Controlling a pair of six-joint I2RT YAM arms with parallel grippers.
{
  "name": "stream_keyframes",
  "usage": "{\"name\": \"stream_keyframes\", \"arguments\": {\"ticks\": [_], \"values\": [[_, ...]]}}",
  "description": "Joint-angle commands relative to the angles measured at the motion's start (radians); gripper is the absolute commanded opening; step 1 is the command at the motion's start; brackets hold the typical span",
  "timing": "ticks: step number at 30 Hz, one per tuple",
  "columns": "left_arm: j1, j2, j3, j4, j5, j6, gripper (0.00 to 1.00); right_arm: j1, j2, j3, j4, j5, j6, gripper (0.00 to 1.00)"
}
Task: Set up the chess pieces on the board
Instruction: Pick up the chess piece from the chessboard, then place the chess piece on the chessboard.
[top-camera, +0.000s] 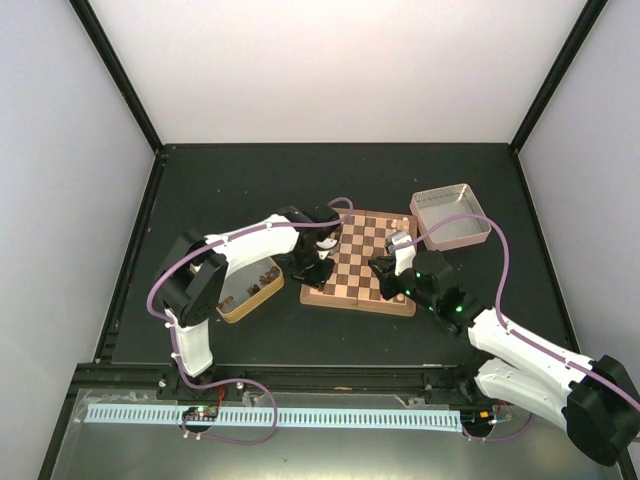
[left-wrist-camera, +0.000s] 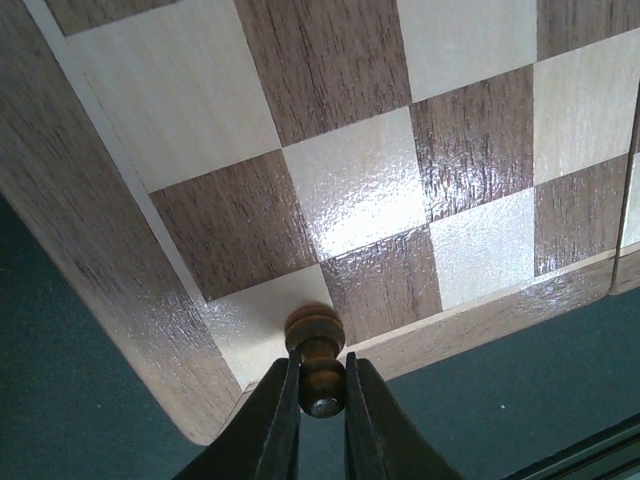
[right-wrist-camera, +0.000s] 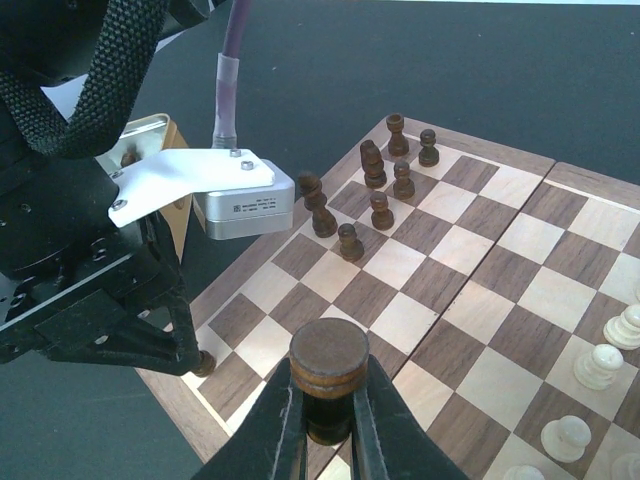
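Both arms are in over the board (top-camera: 360, 262), one at each near corner. The left gripper (left-wrist-camera: 321, 385) is clamped narrow on a dark pawn (left-wrist-camera: 314, 333), fingers pinching its upper part. The pawn is right at the pale corner square on the board's left edge, though whether its foot is actually resting on the wood is hard to tell. From the right wrist view the same pawn shows as a small dark knob at that corner, under the left arm's black fingers. The right gripper (right-wrist-camera: 328, 400) is closed too, gripping a flat-topped dark piece (right-wrist-camera: 328, 352) by its sides, with the round cap above the fingertips. It's held above the squares near the board's near edge. Further up the left side of the board, a cluster of dark pieces (right-wrist-camera: 381, 190) stands upright across neighbouring squares. Pale pieces (right-wrist-camera: 600, 365) stand at the opposite side. Off the board, the gold tin (top-camera: 262, 292) sits just beside its left edge under the left arm. The silver tin (top-camera: 465, 238) lies by the far right corner.
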Motion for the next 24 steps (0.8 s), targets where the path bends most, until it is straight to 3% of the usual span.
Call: {"name": "stream_keyframes", "arguments": {"ticks": [1,8,24], "values": [[-0.006,0.012,0.036,0.034,-0.042,-0.013,0.08,-0.003,-0.015,-0.015,0.014,0.021,0.014,0.03],[-0.006,0.062,0.145,0.022,-0.138,-0.033,0.06,-0.004,-0.006,-0.018,0.022,0.016,0.016,0.03],[-0.005,0.175,0.273,0.033,-0.213,-0.074,0.07,-0.004,0.012,-0.027,0.038,0.008,0.022,0.03]]}}
